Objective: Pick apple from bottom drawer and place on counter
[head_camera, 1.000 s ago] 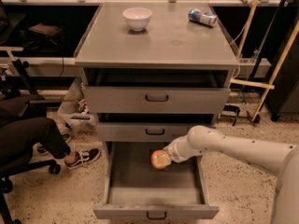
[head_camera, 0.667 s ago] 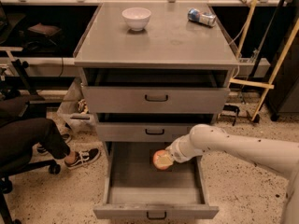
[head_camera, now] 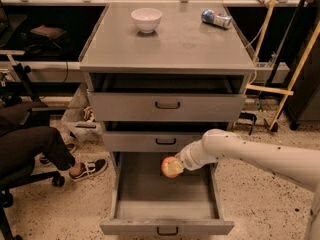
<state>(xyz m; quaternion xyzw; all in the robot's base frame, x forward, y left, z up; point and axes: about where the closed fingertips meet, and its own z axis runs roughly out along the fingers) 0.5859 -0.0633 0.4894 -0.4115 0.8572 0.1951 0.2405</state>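
Vs. a sec ago, the small round red-yellow apple (head_camera: 171, 167) is sitting a bit higher, and the white robot arm (head_camera: 250, 154) is rising w/ it. The two-finger gripper (head_camera: 179, 165) is clamping the apple from the right, over the flat floor of the deep grey metal bottom drawer (head_camera: 150, 199), which is standing pulled well out. Two shallower grey drawers above are standing slightly ajar – middle drawer (head_camera: 155, 141), top drawer (head_camera: 167, 105) – insides too dark to tell. On the broad grey metal counter (head_camera: 185, 49), a round white bowl (head_camera: 146, 19) is sitting back-left and a blue-white can (head_camera: 216, 18) is lying on its side back-right.
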